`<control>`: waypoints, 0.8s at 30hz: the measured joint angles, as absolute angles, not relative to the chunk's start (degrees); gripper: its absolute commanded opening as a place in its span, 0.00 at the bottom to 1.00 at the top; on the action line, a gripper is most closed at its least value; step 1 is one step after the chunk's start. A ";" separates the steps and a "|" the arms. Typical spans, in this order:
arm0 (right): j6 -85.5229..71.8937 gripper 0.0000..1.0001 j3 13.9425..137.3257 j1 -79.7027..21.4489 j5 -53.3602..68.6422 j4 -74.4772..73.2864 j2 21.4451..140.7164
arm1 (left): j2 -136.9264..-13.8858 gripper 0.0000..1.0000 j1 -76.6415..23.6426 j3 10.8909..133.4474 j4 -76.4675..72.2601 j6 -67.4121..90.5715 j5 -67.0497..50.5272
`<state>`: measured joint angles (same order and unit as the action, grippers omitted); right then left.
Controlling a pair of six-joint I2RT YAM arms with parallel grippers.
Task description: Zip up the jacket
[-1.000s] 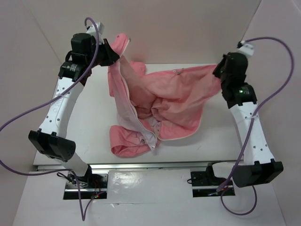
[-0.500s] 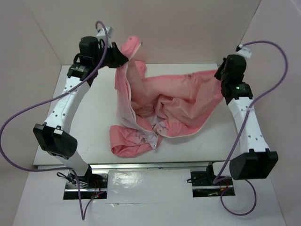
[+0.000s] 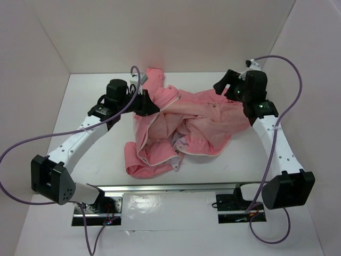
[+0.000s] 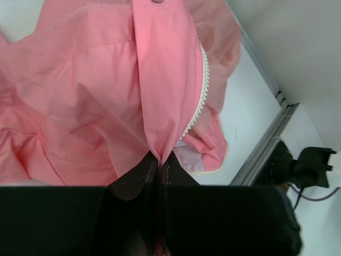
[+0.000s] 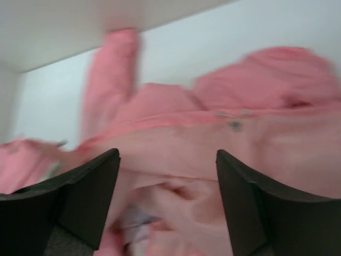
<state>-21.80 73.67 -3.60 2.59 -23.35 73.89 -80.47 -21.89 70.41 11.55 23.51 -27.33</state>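
The salmon-pink jacket (image 3: 197, 122) lies crumpled across the middle of the white table, its paler lining and white zipper edging (image 4: 201, 90) showing. My left gripper (image 3: 154, 106) is shut on a fold of the jacket (image 4: 160, 96) near the zipper edge, and the fabric rises from between the closed jaws. My right gripper (image 3: 224, 85) stands open above the jacket's far right part (image 5: 176, 154), with its two fingers wide apart and nothing between them. The right wrist view is blurred.
White walls enclose the table at the back and on both sides. A metal rail (image 3: 170, 188) runs along the near edge, between the arm bases. Purple cables (image 3: 32, 144) loop from both arms.
The left gripper has come down and to the right, still holding the fabric. The right gripper has let go of the jacket's right edge and opened, and the cloth there has slumped onto the table.
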 measured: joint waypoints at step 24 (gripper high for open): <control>-56.99 0.97 51.86 -13.58 49.95 38.37 88.18 | -78.17 0.00 -22.02 66.11 6.79 25.93 -34.48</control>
